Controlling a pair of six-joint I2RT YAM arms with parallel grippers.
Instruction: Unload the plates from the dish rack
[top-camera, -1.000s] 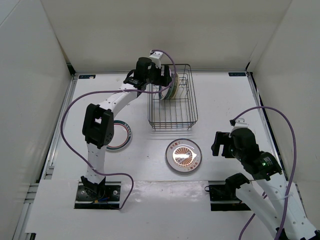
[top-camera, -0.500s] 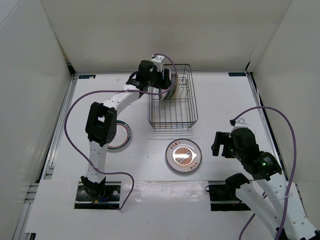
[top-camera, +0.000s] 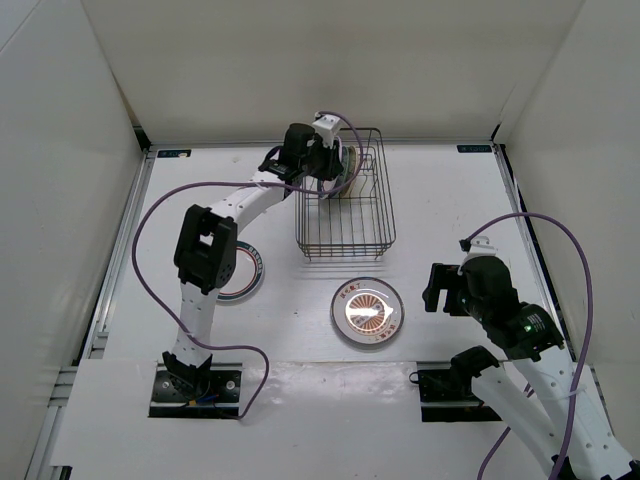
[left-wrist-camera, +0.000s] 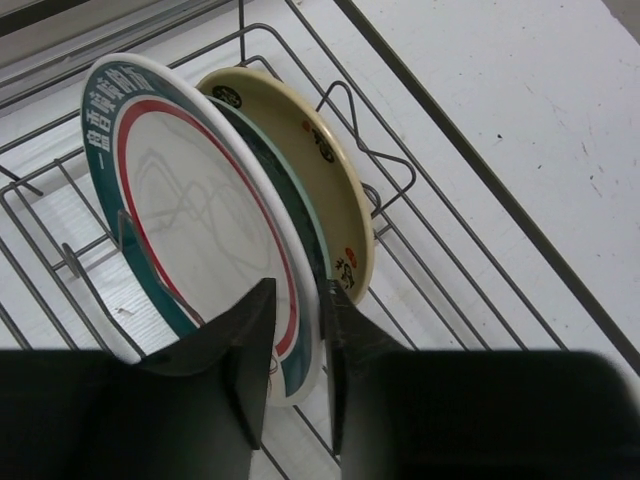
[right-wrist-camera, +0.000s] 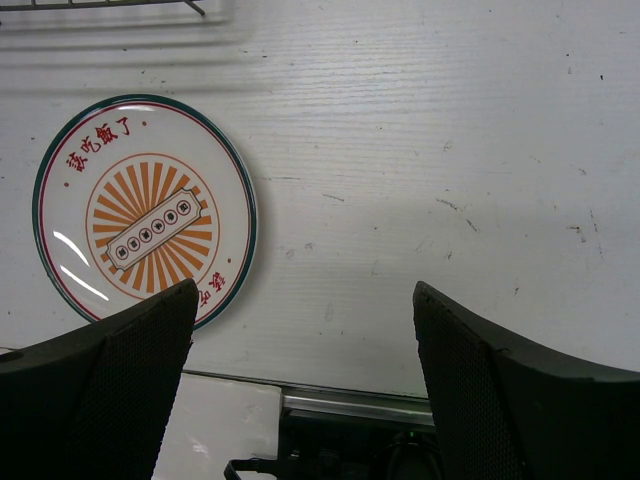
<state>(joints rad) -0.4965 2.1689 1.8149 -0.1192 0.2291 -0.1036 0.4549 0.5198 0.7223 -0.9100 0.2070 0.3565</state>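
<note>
Pinching the rim of the teal-rimmed plate, left claw (right claw agape).

The white worktop carries the wire dish rack toward its far middle, a sunburst plate flat just before it, and a dark-rimmed plate flat further left, partly hidden.

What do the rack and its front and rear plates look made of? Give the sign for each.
The rack: thin metal wire, dark grey, dull sheen; bent rods. The front plate: glossy white with printed teal and red rings, reflections on its face; glazed ceramic or melamine, can't tell which. The rear plate: cream, smooth, same doubt.
</note>
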